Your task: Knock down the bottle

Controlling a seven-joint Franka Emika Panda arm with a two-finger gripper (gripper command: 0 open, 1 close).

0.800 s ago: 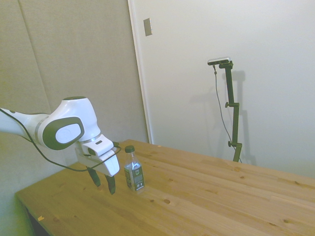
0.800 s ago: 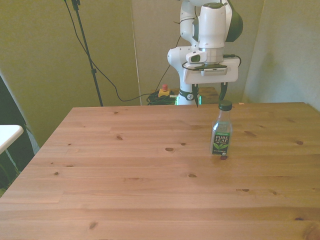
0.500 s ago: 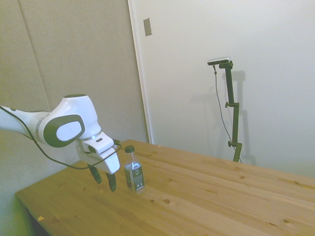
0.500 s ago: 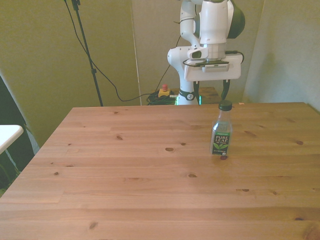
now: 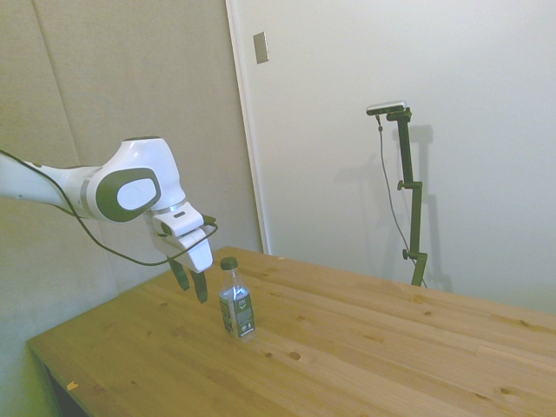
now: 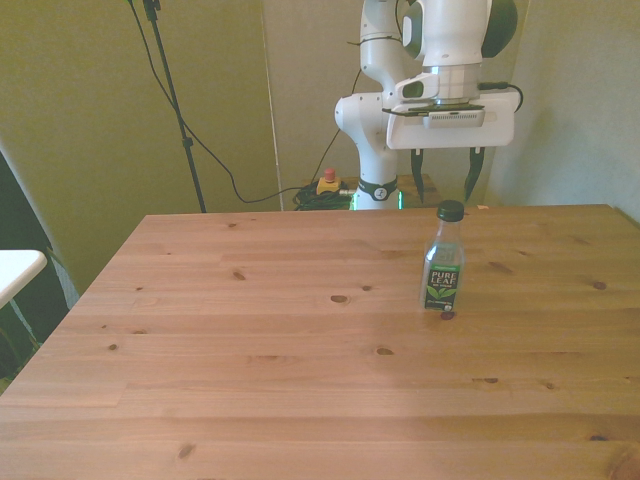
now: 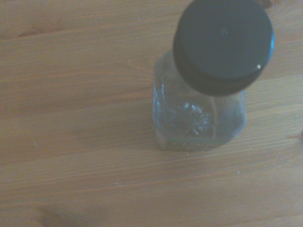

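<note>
With your gripper [image 5: 195,287] spread wide and empty just behind the upright bottle [image 5: 235,301], sweep its fingers forward into the cap [image 6: 451,210], not the base.

Wooden table [image 6: 300,370], red button [image 6: 327,176] behind

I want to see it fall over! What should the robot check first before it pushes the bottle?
1. Bottle standing upright on the table: ok.
2. Cap on the bottle: ok.
3. Gripper close to the bottle: ok, it hangs just behind the bottle, up around cap height, not touching.
4. Fingers open: ok, a gap shows between them in the front view.
5. Room for the bottle to fall: ok, only bare wood shows around it.
6. Whether the bottle is full or empty: cannot tell.
</note>
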